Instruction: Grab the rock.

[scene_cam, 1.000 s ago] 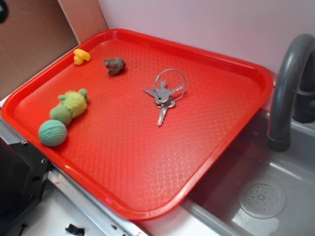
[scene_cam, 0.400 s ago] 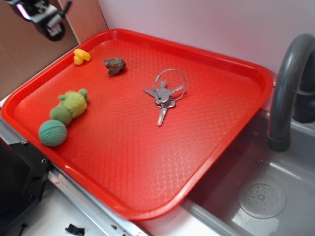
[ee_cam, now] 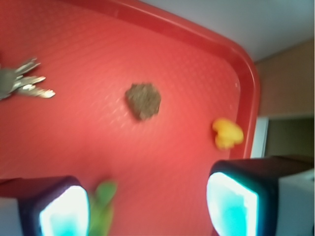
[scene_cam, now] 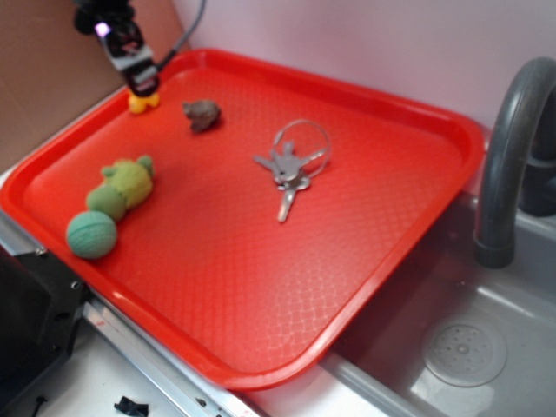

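Note:
The rock is a small lumpy brown-grey stone lying on the red tray near its far left corner; the wrist view shows the rock ahead of the fingers. My gripper hangs above the tray's far left rim, over the yellow duck and left of the rock, clear of it. In the wrist view the gripper is open, its two glowing pads wide apart with part of a green toy showing between them, near the left one.
A bunch of keys on a ring lies mid-tray. Green knitted balls sit at the tray's left side. A grey faucet and a sink are to the right. A brown wall panel stands behind the gripper.
My gripper has come into view from the upper left and moved right and down, now over the yellow duck. The objects on the tray have not moved.

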Action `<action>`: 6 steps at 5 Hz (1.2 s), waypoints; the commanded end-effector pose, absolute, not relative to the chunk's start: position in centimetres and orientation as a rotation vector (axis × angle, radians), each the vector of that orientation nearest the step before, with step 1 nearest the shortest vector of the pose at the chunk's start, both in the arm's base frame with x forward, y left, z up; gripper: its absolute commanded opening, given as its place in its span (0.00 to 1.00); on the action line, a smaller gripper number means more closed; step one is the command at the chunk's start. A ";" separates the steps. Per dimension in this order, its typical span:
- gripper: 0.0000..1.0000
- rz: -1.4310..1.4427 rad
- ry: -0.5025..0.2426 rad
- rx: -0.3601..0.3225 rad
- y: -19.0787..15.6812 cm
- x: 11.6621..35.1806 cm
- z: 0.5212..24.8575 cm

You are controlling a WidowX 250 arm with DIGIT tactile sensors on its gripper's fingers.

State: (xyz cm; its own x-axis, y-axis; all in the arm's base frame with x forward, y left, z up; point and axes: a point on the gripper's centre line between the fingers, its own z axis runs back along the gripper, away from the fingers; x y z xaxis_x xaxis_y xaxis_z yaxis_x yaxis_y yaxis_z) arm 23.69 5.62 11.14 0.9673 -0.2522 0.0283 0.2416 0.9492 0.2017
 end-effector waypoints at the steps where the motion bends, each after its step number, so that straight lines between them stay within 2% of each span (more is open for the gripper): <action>1: 1.00 -0.380 -0.049 0.191 5.3 26.5 7.4; 3: 1.00 -0.412 0.005 0.151 6.1 27.9 3.9; 5: 1.00 -0.395 0.021 0.144 6.9 28.5 3.1; 6: 0.35 -0.399 0.045 0.148 6.8 28.5 2.8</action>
